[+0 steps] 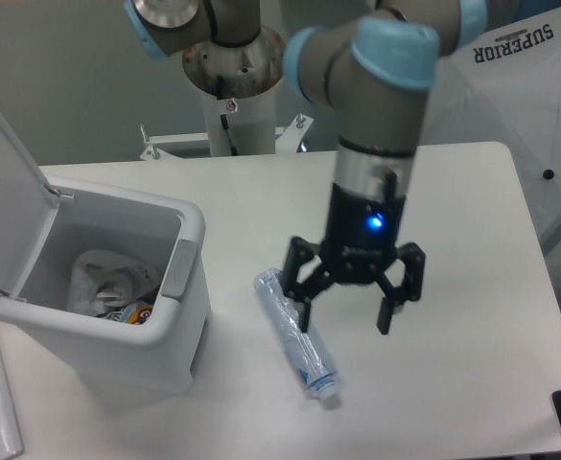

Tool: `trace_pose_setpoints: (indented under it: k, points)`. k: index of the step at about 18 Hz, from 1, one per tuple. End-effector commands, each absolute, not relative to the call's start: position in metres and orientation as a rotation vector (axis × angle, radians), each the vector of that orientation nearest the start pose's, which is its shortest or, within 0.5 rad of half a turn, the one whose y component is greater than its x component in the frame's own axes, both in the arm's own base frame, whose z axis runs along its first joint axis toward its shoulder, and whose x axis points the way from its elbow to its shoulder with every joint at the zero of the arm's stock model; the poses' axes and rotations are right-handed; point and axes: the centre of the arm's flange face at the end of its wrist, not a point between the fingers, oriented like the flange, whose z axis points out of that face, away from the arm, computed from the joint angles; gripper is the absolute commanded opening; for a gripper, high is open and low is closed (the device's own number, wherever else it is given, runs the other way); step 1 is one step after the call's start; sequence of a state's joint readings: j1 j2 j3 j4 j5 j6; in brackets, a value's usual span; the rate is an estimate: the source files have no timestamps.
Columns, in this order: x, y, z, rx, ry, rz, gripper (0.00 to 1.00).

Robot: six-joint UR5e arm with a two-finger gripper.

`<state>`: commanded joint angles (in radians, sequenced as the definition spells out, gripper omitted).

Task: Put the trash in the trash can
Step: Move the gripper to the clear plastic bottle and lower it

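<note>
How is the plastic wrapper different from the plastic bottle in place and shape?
The wrapper lies inside the trash can; the bottle lies on the table. The wrapper is a crumpled white wad; the bottle is long, clear, with a blue-white label. The open gripper holds neither.

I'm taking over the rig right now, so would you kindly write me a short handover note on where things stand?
Gripper: open, empty, high over the table.
Bottle: lying on the table, right of the trash can, not grasped.
Wrapper: already inside the trash can, whose lid stands open.
Done: wrapper binned.
Left: grasp the bottle, carry it over and drop it in.
</note>
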<state>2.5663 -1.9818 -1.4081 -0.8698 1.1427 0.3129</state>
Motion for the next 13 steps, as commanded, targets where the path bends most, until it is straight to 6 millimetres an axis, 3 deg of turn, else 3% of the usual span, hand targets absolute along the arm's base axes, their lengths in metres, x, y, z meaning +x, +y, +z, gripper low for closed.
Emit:
trace_pose_setpoints:
  k: [7, 13]
  points:
    - [-0.493, 0.526, 0.365, -2.542, -0.758, -0.141, 1.00]
    - [-0.499, 0.534, 0.346, -2.696, -0.869, -0.362, 1.00]
